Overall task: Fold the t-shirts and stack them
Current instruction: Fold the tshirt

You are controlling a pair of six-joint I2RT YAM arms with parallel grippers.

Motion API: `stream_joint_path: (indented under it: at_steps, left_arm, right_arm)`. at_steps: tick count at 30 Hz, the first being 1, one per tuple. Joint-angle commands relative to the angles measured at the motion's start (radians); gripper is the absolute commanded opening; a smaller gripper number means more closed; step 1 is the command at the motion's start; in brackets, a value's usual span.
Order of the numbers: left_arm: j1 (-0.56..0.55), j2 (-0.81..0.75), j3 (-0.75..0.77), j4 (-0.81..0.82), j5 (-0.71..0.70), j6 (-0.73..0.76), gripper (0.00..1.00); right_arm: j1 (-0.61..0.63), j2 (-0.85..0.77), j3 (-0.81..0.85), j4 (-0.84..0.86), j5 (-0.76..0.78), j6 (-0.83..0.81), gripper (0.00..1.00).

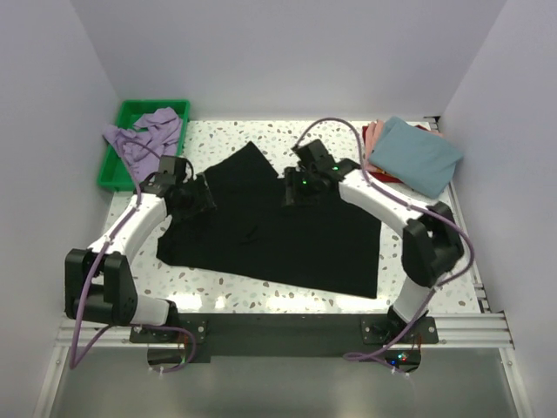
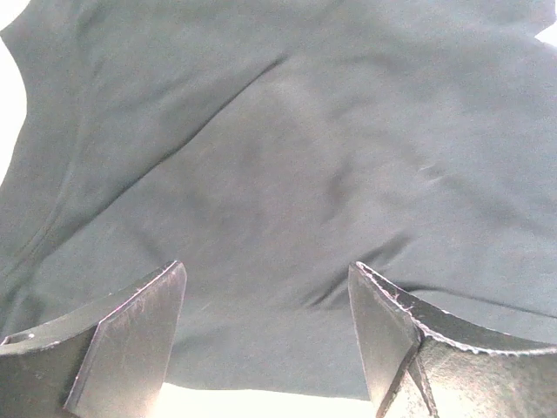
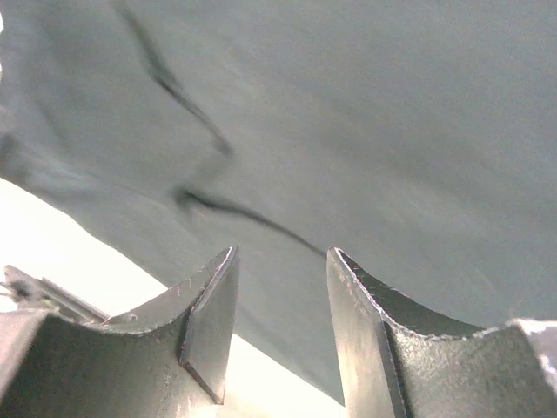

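Pale walls are closing in a white speckled desk [image 1: 226, 292], and both arms are reaching over it from the near edge. Left jaws are standing spread wide, their dark fingers [image 2: 130, 340] showing a broad gap with nothing between them; they are hanging close over the black t-shirt [image 2: 305, 157] near its left side, where soft creases are running across the cloth; a strip of bright desk is showing past the cloth's edge at the bottom of the left wrist view. Right jaws are standing partly spread, their fingers [image 3: 209, 322] apart and pinching nothing; they are hanging low over the black t-shirt [image 3: 365, 113] near one of its edges, a thin dark fold line is crossing the fabric ahead of them, and bright desk is showing beneath; whether either set of fingertips is touching the cloth I cannot tell.

Seen from above, the black t-shirt [image 1: 278, 235] is lying spread flat across the middle of the desk, one corner pointing toward the far side between the two arms. Farther out, at the far left corner, the lavender t-shirt [image 1: 144, 131] is lying crumpled in the green tray [image 1: 113, 170] and spilling over its rim; at the far right, the teal-blue t-shirt [image 1: 416, 155] is lying folded on top of the pink t-shirt [image 1: 374, 138] and the dark red t-shirt [image 1: 389, 178], whose edges are peeking out beneath it.
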Motion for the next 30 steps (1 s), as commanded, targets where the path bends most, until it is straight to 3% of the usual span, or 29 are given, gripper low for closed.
stream_joint_path:
  at_steps: [1,10,14,17,22,30]
  left_arm:
    - [0.003,0.014,0.047,0.082,0.083,0.029,0.8]
    - [-0.052,0.232,-0.012,0.246,0.201,0.012,0.84]
    - [-0.052,0.259,-0.065,0.248,0.201,0.008,0.86]
    - [-0.051,0.279,-0.09,0.187,0.175,0.003,0.92]
    - [-0.051,0.224,-0.188,0.159,0.157,-0.02,0.95]
    - [-0.052,0.048,-0.338,0.117,0.156,-0.153,0.97]
  right_arm:
    - [-0.04,-0.125,-0.154,-0.088,0.103,-0.043,0.49]
    - [-0.1,-0.22,-0.441,-0.054,0.214,-0.014,0.48]
    - [-0.105,-0.2,-0.507,-0.042,0.226,0.005,0.48]
    - [-0.114,-0.179,-0.535,-0.048,0.249,0.038,0.48]
    - [-0.117,-0.139,-0.575,-0.111,0.258,0.068,0.45]
    - [-0.118,-0.216,-0.653,-0.171,0.188,0.092,0.45]
